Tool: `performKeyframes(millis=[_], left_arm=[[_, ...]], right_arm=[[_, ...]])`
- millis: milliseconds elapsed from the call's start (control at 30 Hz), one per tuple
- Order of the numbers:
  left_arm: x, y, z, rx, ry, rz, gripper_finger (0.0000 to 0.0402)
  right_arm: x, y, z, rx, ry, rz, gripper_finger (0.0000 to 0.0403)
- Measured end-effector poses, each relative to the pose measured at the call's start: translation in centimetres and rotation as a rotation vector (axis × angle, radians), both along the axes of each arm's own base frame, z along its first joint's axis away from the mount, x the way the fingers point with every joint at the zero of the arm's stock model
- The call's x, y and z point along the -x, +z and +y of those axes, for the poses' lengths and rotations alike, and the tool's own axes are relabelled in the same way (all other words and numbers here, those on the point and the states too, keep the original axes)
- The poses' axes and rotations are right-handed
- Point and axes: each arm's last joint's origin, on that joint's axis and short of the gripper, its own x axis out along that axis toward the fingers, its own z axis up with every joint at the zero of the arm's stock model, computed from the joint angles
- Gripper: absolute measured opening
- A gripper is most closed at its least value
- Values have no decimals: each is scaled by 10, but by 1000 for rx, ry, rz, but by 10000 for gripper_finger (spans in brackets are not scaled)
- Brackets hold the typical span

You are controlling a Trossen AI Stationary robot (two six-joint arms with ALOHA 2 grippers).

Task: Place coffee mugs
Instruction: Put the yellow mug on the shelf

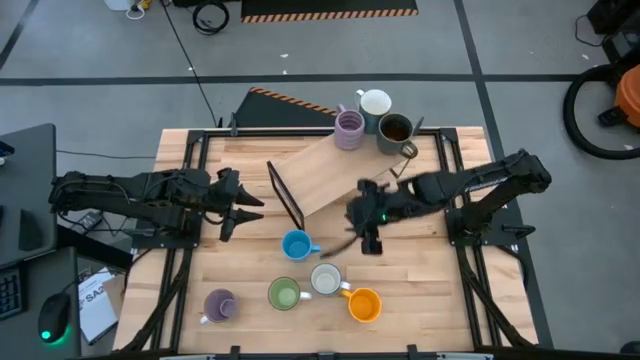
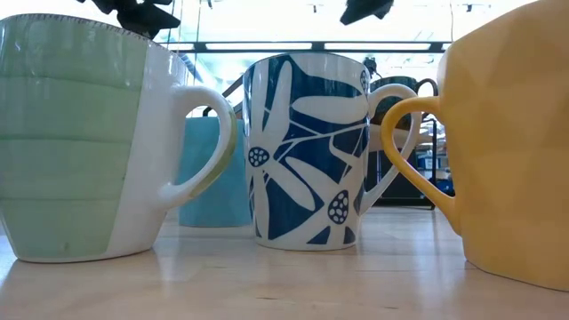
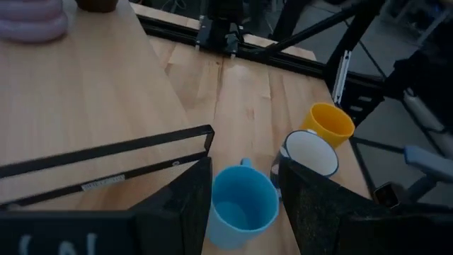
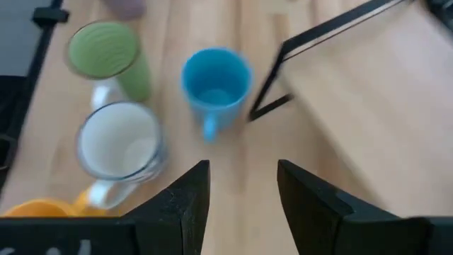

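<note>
Big wooden surface (image 1: 420, 300), a slanted board (image 1: 330, 175) at centre. Three mugs sit upper centre on its far end: lilac (image 1: 349, 129), white (image 1: 375, 102), brown (image 1: 396, 130). Five stand lower centre, the blue mug (image 1: 296, 245) rearmost. Left gripper (image 1: 240, 210) and right gripper (image 1: 366, 236) flank it, fingers apart, empty. Ceramic, I'd say: stiff, glossy, slippery, chippable. Pinch the rim wall, not the handle.
</note>
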Motion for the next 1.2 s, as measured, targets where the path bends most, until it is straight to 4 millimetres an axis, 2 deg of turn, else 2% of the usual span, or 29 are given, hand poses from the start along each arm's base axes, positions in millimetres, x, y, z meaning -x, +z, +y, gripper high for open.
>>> performKeyframes(millis=[300,567,767,1200], left_arm=[[0,0,0,48,19,2,171],[0,0,0,65,26,2,171],[0,0,0,65,26,2,171],[0,0,0,61,25,4,171]], right_arm=[[20,-18,62,-81,-25,-25,171],[39,-44,106,-111,45,-87,171],[32,-70,134,-103,79,-13,171],[20,-80,172,17,272,121,170]])
